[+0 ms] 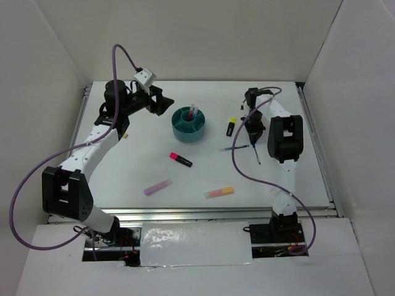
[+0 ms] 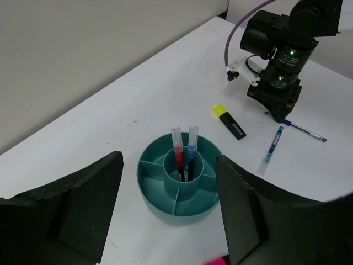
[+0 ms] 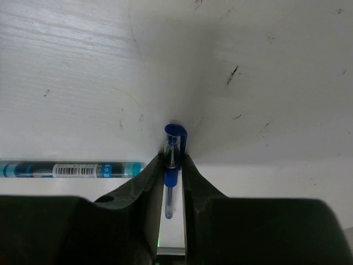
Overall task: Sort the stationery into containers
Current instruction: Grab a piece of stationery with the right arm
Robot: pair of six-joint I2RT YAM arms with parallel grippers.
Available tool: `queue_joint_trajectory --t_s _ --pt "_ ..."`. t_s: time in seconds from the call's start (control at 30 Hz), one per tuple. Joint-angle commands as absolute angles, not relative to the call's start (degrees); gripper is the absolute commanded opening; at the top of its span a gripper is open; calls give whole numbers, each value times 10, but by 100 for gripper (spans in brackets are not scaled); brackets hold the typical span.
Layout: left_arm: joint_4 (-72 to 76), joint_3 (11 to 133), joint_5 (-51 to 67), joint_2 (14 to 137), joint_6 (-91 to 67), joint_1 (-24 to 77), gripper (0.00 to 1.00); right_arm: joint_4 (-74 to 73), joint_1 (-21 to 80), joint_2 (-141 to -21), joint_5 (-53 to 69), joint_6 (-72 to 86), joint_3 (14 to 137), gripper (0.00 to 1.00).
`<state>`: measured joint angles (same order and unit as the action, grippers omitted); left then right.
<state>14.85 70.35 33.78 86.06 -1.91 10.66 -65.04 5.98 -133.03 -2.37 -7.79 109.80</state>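
loose stationery lies scattered on the white table, not yet sorted. the teal organizer stands far centre, two pens upright in its centre well. the left gripper, spread wide, hovers just left of it, likely out of the way. the right gripper, low over the table at right, pinches a blue-capped pen, cap poking past its fingertips.

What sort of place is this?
Probably a lab test cell, not an office: white table boxed in by plain white walls, two cabled arms bolted at its edge, staged stationery.
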Motion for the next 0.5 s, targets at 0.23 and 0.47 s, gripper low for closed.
queue_joint_trajectory --t_s 0.23,0.47 --pt "159 687 353 817 -17 107 80 -693 61 -1336 10 -91 1129 0" --pt "156 686 352 804 -16 108 80 -676 74 -1250 34 -86 1128 0"
